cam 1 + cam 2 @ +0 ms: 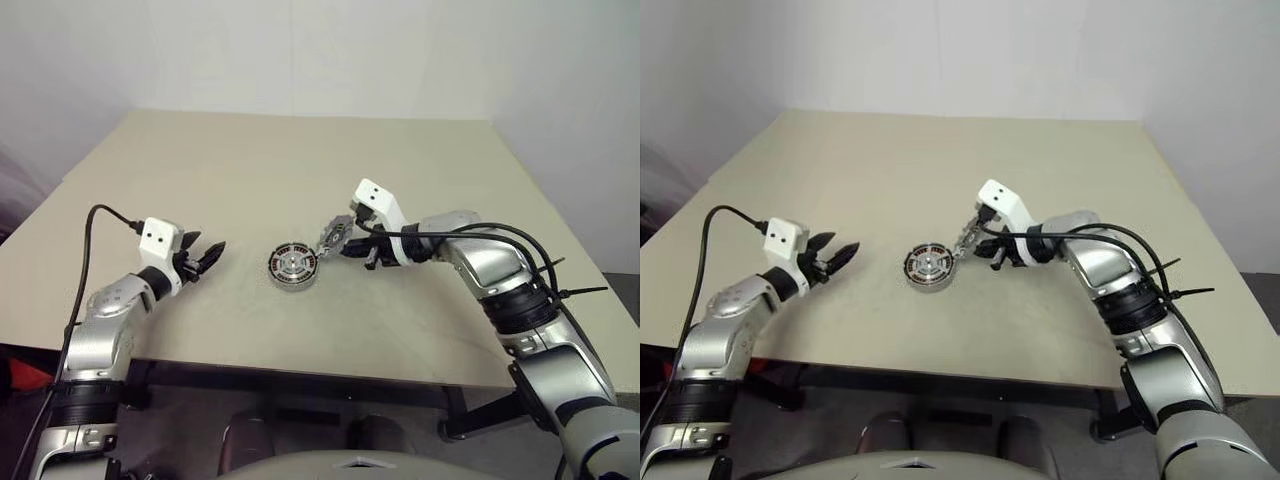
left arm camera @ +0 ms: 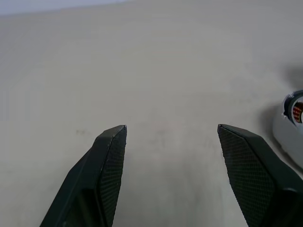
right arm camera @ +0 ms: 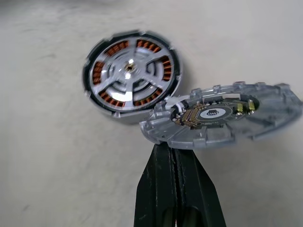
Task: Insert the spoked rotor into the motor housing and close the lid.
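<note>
Tabletop (image 1: 300, 170): a broad, matte beige slab with straight edges, its far edge meeting a plain white wall (image 1: 300, 50); wide bare surface lies open toward the far edge and both far corners, and the work sits close to the near edge, about midway along it.

Right gripper (image 3: 176, 150): two slim black fingers pressed together on the rim of the lid (image 3: 222, 118), holding it tilted in the air just beside the motor housing, on the side toward the right edge. The lid is a flat round disc of clear, see-through plastic with small lugs round its rim; its centre carries a small circuit ring with green and black marks about a white spot.

Left gripper (image 1: 205, 257): held well apart from the housing toward the left edge, low over the tabletop. Its black fingers (image 2: 111, 165) are wedge-shaped with a fine cross-hatched pad texture; they stand spread wide with nothing between them.

Motor housing (image 3: 131, 75): a round, dark-rimmed disc lying flat on the tabletop, showing a ring of copper-coloured windings.

Spoked rotor (image 3: 129, 71): a silver wheel with broad spokes and a bright central hub, seated inside the housing.
</note>
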Controlling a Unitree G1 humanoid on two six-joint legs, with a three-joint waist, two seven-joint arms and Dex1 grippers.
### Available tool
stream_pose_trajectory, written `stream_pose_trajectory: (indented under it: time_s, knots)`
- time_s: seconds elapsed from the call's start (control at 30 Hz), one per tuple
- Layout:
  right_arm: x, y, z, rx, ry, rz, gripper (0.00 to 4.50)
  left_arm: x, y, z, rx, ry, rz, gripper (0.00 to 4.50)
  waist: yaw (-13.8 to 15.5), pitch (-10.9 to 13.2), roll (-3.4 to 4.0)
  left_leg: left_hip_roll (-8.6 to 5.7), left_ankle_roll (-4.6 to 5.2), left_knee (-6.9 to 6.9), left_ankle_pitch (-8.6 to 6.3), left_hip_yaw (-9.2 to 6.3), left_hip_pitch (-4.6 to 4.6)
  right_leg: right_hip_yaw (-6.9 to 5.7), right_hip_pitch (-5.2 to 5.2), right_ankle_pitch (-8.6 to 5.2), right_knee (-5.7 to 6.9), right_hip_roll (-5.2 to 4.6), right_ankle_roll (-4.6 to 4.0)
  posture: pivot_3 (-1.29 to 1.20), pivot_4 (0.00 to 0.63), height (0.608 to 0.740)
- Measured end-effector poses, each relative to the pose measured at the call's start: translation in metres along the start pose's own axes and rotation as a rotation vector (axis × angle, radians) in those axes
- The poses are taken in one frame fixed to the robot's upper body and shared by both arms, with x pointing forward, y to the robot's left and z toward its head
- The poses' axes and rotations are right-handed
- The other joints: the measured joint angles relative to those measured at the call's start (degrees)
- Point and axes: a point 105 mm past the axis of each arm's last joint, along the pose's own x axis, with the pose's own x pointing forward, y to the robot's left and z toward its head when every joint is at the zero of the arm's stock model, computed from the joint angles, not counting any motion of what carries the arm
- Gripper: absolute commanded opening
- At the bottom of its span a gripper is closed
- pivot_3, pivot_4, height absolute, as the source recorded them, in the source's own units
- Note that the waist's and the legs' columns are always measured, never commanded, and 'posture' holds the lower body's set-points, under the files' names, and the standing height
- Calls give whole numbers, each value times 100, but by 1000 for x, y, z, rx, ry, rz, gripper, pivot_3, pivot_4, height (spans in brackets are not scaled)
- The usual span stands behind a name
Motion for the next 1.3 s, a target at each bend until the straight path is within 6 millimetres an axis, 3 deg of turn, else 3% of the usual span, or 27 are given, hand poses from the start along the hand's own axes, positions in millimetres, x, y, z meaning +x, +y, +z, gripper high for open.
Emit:
stream_pose_trajectory:
  time_s: [0.43, 0.53, 0.73, 0.9, 1.07, 1.2, 1.3]
  knots:
    - [20, -5, 8, -96, -23, -65, 15, -3, 2, 5, 10, -16, 13, 3239, -4, 0, 0, 0, -3, -1, 2, 0, 1, 0, 0, 0, -1, 0, 0, 0, 0, 740]
    - [20, -14, -2, -79, 8, -100, 15, -3, 2, 5, 10, -16, 13, 3239, -4, 0, -1, 0, -3, -1, 2, 0, 0, 0, 0, 0, -1, 0, 0, 0, 0, 740]
    - [23, -49, -46, 3, 126, -259, 15, -3, 1, 5, 9, -14, 12, 3239, -8, 0, -1, -1, -9, 0, 5, 0, 0, 0, 0, 0, 0, 0, 0, 0, 0, 740]
    - [26, -67, -51, 23, 102, -351, 15, -3, 0, 5, 10, -14, 8, 3239, -20, 0, 0, -1, -13, 1, 8, 1, 1, 0, 0, 0, 2, 0, 0, 0, 0, 740]
    - [31, -67, -44, 74, 44, -359, 15, -3, 0, 5, 10, -13, 5, 3239, -19, 0, 0, -1, -13, 0, 7, 1, 0, 0, -1, 1, 3, 0, -1, 0, 0, 740]
    - [34, -65, -26, 188, -54, -324, 15, -3, -1, 5, 10, -12, 4, 3239, -23, 0, 1, 0, -12, 0, 7, 1, 0, -1, -3, 0, 1, 0, -1, 0, 0, 740]
    - [35, -59, 2, 324, -184, -250, 15, -3, -1, 5, 10, -11, 4, 3239, -25, 1, 2, 1, -11, -1, 6, 1, 2, -1, -6, 0, 2, 1, -2, 0, 0, 740]
